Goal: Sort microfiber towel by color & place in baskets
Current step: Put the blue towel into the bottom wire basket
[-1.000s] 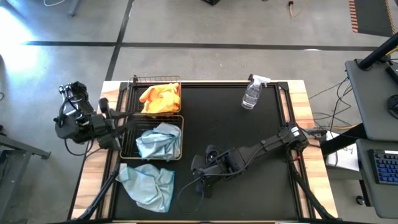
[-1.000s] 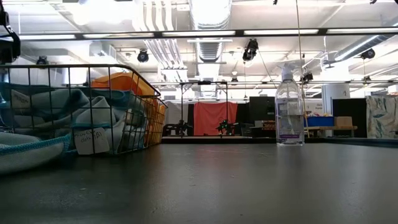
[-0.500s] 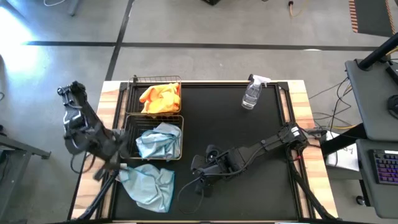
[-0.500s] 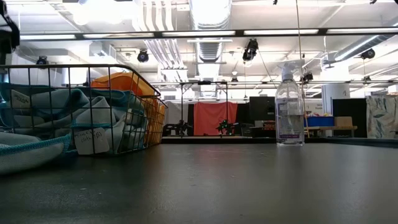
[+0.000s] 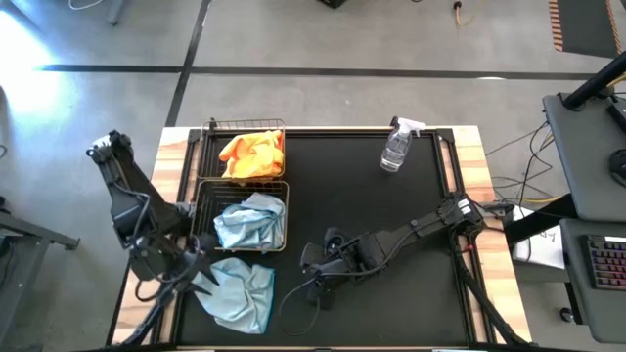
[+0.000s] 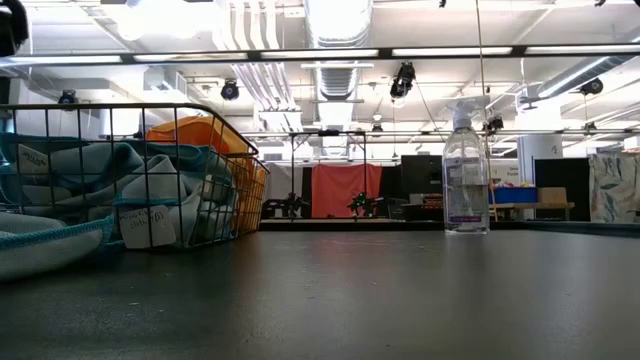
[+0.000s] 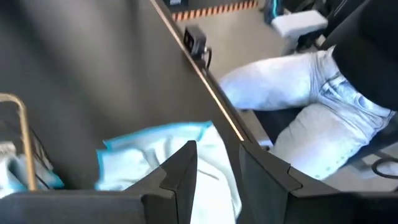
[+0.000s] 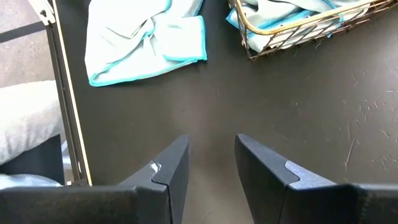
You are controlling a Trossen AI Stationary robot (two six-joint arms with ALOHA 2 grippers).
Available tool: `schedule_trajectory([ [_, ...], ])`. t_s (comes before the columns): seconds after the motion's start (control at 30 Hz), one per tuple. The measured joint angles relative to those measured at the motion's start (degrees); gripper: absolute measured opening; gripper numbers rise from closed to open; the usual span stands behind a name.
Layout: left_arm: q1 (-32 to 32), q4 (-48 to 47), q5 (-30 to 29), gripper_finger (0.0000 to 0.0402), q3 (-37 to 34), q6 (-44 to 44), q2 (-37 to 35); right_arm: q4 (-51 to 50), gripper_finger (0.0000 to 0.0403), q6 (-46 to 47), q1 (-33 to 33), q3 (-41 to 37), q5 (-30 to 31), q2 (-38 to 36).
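Just beside the near basket, on its side away from the far basket, a loose pale blue-grey towel lies crumpled on the dark tabletop. The left pincer hovers over that towel's edge nearest the left arm; in the left wrist view its two dark fingers stand slightly apart with the pale cloth showing between and beyond them, and they grip nothing. Whether they touch the cloth cannot be told.

The near basket of bronze wire mesh holds another pale blue-grey towel, bunched up with a corner poking over the rim. The far basket sits touching the near basket along one long side and holds a bright orange towel. In the low view the near basket stands at the left, blue-grey cloth and a white label showing through its wires, the orange cloth rising behind it, and a strip of the loose towel lies just in front.

The right pincer rests low over the bare tabletop, well apart from the near basket on the side opposite the left arm; its fingers are spread with nothing between them, pointing toward the loose towel and the basket corner.

A clear spray bottle stands upright well apart from the near basket, near the tabletop's far edge. A person's pale trousers show beyond the tabletop in the left wrist view.
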Motion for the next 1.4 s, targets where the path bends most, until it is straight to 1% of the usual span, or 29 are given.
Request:
schedule_trajectory([
  [0.13, -0.1, -0.1, 1.5, 0.0107, -0.1, -4.1, 2.7, 0.0, 0.0123, 0.0, 0.0, 0.0, 0.0, 0.0],
  [0.37, -0.6, -0.2, 1.7, 0.0107, -0.2, -6.4, 8.9, 0.0, 0.0123, 0.0, 0.0, 0.0, 0.0, 0.0],
  [0.53, -0.6, -0.2, 6.3, 0.0107, -0.2, -6.9, 13.2, 0.0, 0.0123, 0.0, 0.0, 0.0, 0.0, 0.0],
  [0.67, -0.6, -0.9, 8.1, 0.0107, -0.2, -6.9, 16.0, 0.0, 0.0123, 0.0, 0.0, 0.0, 0.0, 0.0],
  [1.07, -0.6, -5.4, 7.0, 0.0107, -0.2, -6.9, 25.0, 0.0, 0.0123, 0.0, 0.0, 0.0, 0.0, 0.0],
  [1.4, -0.6, -5.9, 7.0, 0.0107, -0.2, -6.9, 31.4, 0.0, 0.0123, 0.0, 0.0, 0.0, 0.0, 0.0],
])
